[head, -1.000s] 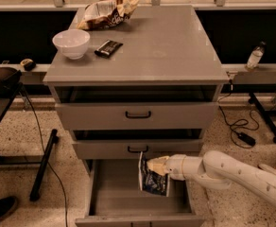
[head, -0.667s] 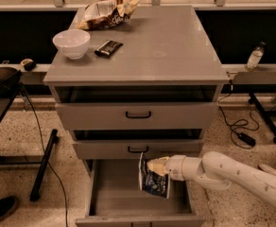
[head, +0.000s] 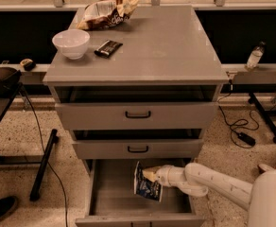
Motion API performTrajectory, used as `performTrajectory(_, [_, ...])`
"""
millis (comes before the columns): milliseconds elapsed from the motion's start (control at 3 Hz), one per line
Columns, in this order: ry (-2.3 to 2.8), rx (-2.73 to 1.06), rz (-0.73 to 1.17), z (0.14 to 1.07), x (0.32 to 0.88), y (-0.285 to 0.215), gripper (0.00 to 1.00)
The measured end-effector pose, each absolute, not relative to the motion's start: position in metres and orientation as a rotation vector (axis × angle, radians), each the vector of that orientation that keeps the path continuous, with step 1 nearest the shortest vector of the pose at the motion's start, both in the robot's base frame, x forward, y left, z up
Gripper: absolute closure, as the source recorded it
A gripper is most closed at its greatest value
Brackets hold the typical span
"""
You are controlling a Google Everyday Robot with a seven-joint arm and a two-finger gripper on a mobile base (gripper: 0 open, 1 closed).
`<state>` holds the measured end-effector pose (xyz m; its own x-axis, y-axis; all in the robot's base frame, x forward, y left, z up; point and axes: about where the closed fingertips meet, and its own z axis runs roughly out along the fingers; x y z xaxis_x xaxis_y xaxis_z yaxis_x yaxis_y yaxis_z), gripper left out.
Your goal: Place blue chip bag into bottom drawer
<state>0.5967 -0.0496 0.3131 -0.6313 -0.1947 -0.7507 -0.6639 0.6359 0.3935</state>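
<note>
One claw, at the end of a white arm that reaches in from the lower right, sits over the open bottom drawer and is closed on the top edge of the blue chip bag. The bag hangs upright beneath it, over the right half of the drawer's plain grey inside. Its lower edge is near the drawer floor, but I cannot tell whether it touches.

By my reading the carry is finished and the release is the step in hand. The next move calls for letting go so the bag drops and tips flat inside the walls. The arm must then draw back out to the right without catching the middle drawer, whose front sits just above the claw.

Above that, the top drawer is shut or nearly so, like the middle one, and each has a black handle. On the grey table, a white bowl stands at the left with a black bar wrapper just beside it. A brown-and-white chip bag lies at the back edge. The floor is speckled, with a black cable trailing to the right. A small bottle rests on a low ledge there.
</note>
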Motion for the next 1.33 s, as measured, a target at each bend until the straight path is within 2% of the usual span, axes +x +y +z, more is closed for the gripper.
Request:
performTrajectory(333, [2.199,-0.608,0.916,0.2749,0.5895,-0.0478,0.83])
performTrajectory(1333, [2.201,-0.612,0.921,0.2746,0.5869,-0.0457,0.13])
